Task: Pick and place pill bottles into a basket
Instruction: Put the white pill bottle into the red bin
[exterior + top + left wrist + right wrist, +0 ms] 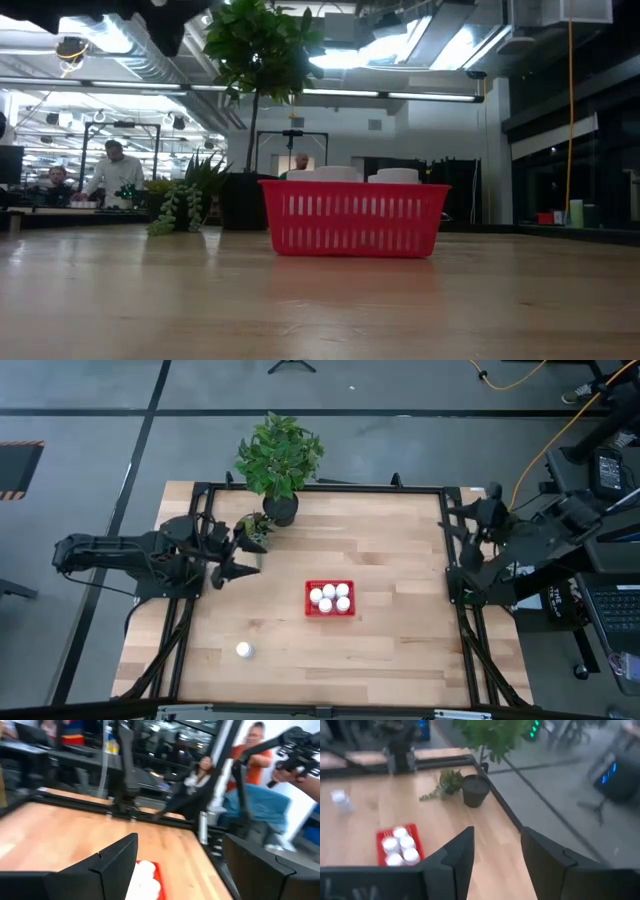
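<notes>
The red mesh basket (330, 612) stands mid-table and holds several white pill bottles (330, 597); their caps (325, 175) show above its rim (352, 187) in the low view. One more white bottle (244, 650) stands alone on the table near the front left, and it also shows in the right wrist view (340, 800). My left gripper (240, 572) is open and empty, above the table to the left of the basket (156, 870). My right gripper (458, 545) is partly shut and empty at the table's right edge, far from the basket (382, 837).
A tall green plant in a black pot (280, 510) stands at the far edge, with a small trailing plant (252, 528) beside it, close behind my left gripper. A black frame (320, 487) runs round the table. People are in the room beyond (252, 750).
</notes>
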`<move>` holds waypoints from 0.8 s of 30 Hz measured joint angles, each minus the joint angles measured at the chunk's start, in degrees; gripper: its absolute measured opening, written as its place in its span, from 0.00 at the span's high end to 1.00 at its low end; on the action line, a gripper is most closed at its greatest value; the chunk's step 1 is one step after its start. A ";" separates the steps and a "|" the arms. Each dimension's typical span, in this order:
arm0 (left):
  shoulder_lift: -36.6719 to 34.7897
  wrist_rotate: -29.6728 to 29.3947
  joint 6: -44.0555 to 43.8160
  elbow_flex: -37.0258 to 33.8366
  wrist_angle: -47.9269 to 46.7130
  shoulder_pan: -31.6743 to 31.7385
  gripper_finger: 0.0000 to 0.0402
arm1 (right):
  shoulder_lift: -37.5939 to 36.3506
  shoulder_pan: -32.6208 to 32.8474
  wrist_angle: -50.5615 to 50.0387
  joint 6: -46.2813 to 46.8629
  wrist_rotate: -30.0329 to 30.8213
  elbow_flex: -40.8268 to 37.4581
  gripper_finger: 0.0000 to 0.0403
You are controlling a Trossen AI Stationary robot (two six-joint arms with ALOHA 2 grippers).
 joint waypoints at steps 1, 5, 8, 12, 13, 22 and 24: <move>0.88 -1.44 0.08 0.00 0.99 -0.21 0.30 | -2.05 -0.13 1.88 -3.38 -0.01 -2.47 0.60; 4.23 -6.24 0.11 0.00 5.97 -0.95 0.30 | -13.10 -2.70 11.90 -14.99 0.37 -10.70 0.60; 6.98 -8.46 0.08 0.00 9.61 -1.33 0.30 | -22.47 -3.64 24.23 -22.27 -2.27 -16.72 0.60; 10.87 -11.32 -0.35 0.00 14.05 -1.67 0.30 | -31.51 -3.62 42.77 -33.26 -9.42 -28.10 0.60; 11.88 -11.70 -0.63 0.00 15.00 -1.68 0.30 | -33.06 -3.63 46.48 -35.08 -10.28 -31.00 0.60; 20.65 -13.02 -3.98 -0.02 25.14 -1.68 0.30 | -38.96 -5.36 62.98 -27.95 -16.99 -55.82 0.60; 22.31 -13.06 -4.73 -0.02 26.85 -1.68 0.30 | -39.21 -6.95 66.26 -24.49 -20.76 -61.16 0.60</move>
